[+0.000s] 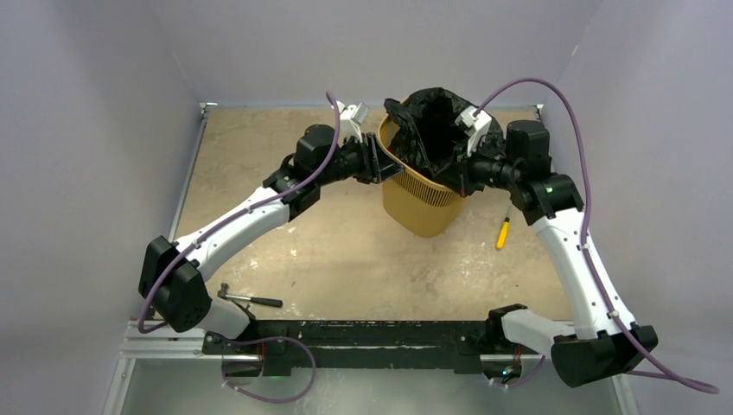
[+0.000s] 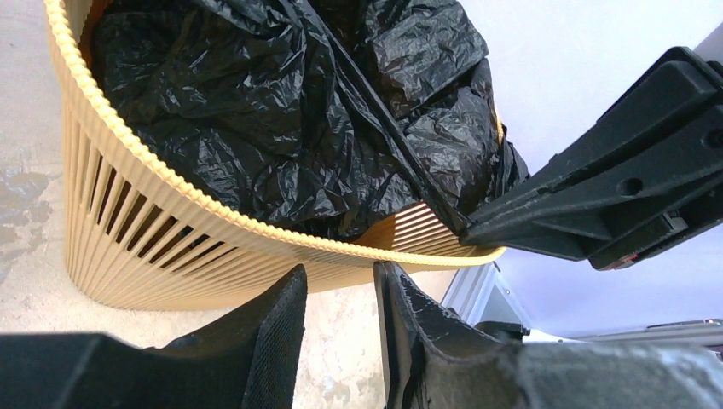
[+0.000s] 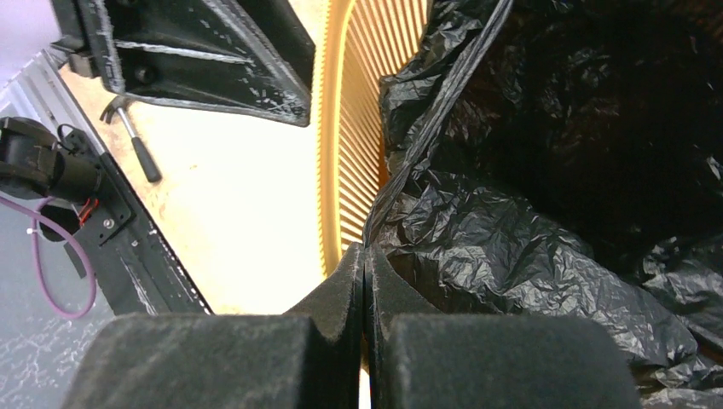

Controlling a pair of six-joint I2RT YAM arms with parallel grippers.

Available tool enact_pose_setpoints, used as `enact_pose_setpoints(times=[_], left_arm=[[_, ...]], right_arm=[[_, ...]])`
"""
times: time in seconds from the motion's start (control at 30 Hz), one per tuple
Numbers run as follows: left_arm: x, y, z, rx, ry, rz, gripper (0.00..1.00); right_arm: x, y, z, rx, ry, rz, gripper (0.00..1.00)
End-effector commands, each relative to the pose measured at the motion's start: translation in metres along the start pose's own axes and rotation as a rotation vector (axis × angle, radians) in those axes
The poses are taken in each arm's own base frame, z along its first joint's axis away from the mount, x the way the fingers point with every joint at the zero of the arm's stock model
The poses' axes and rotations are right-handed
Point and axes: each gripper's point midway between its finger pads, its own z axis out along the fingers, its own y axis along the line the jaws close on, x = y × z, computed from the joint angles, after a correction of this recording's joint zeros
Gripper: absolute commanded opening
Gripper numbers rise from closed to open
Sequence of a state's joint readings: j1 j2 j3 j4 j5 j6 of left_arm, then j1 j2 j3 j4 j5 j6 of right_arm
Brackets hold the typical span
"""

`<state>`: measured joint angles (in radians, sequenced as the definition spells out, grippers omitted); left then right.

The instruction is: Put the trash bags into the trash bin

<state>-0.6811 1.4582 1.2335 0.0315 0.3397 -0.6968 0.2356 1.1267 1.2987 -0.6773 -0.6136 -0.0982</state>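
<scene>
Trash bin (image 1: 421,203): orange-yellow slatted plastic, tapering, far centre.
Trash bag (image 1: 436,130): wrinkled glossy black film, inside the bin, bulging above its rim.
Right gripper (image 3: 365,256): closed, pinching a taut bag fold at the bin's right rim; the pinch shows only in the wrist views.
Left gripper (image 2: 339,273): narrowly parted, empty, just beside the left rim.
Hammer (image 1: 251,299): near left.

**Operator:** State the finish of bin and liner.

**Technician:** Trash bin (image 1: 421,203): orange-yellow, with walls patterned in fine vertical slats and dark gaps. Trash bag (image 1: 435,130): glossy black, wrinkled film with grey highlights.

**Operator:** Work surface?

**Technician:** Table (image 1: 346,251): tan, mottled with pale whitish patches. Screwdriver (image 1: 502,232): yellow handle. Hammer (image 1: 251,299): black grip, grey head.

**Operator:** Robot hardware?

**Technician:** Left arm (image 1: 246,216) and right arm (image 1: 573,258): white shells, black joints. Cables (image 1: 527,81): purple. Walls (image 1: 86,130): pale lilac-grey, unpatterned.
</scene>
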Motion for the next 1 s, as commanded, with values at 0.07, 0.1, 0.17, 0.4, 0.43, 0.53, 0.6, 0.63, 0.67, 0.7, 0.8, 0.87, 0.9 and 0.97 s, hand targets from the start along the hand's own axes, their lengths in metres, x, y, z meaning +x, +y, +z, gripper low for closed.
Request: enact_pose_setpoints(times=[0.07,0.1,0.17,0.4,0.43,0.53,0.6,0.63,0.67,0.7,0.8,0.87,0.9,0.97], left_arm=[[-0.011,-0.005,0.009,0.033,-0.060,-0.014,0.36],[-0.010,-0.004,0.010,0.033,-0.060,-0.016,0.35],[-0.009,-0.004,0.010,0.039,-0.059,-0.017,0.36],[-0.007,-0.004,0.013,0.050,-0.060,-0.036,0.36],[-0.007,-0.004,0.013,0.054,-0.060,-0.038,0.36],[-0.007,-0.007,0.013,0.067,-0.061,-0.042,0.36],[-0.008,-0.008,0.013,0.069,-0.061,-0.042,0.37],[-0.009,-0.008,0.012,0.068,-0.064,-0.042,0.37],[-0.010,-0.009,0.011,0.069,-0.068,-0.040,0.38],[-0.011,-0.010,0.009,0.069,-0.074,-0.036,0.38],[-0.021,-0.016,0.000,0.063,-0.109,-0.015,0.39],[-0.030,-0.018,-0.006,0.043,-0.137,0.002,0.40],[-0.035,-0.020,-0.009,0.035,-0.152,0.012,0.40],[-0.048,-0.023,-0.015,0.009,-0.180,0.032,0.40]], right_arm=[[-0.011,0.021,-0.007,-0.078,-0.046,-0.036,0.00],[-0.015,0.023,-0.009,-0.080,-0.061,-0.040,0.00],[-0.024,0.028,-0.013,-0.089,-0.097,-0.047,0.00],[-0.022,0.046,-0.016,-0.180,-0.109,-0.031,0.00],[-0.016,0.044,-0.014,-0.175,-0.092,-0.022,0.00],[-0.001,0.033,-0.007,-0.135,-0.041,0.002,0.00],[0.006,0.028,-0.003,-0.117,-0.018,0.013,0.00],[0.008,0.026,-0.001,-0.112,-0.010,0.017,0.00],[0.011,0.024,0.001,-0.106,-0.002,0.020,0.00],[0.013,0.022,0.003,-0.098,0.006,0.026,0.00],[0.017,0.016,0.007,-0.072,0.014,0.031,0.00],[0.016,0.014,0.008,-0.059,0.013,0.029,0.00],[0.016,0.013,0.008,-0.055,0.010,0.027,0.00],[0.013,0.013,0.009,-0.055,0.001,0.025,0.00]])
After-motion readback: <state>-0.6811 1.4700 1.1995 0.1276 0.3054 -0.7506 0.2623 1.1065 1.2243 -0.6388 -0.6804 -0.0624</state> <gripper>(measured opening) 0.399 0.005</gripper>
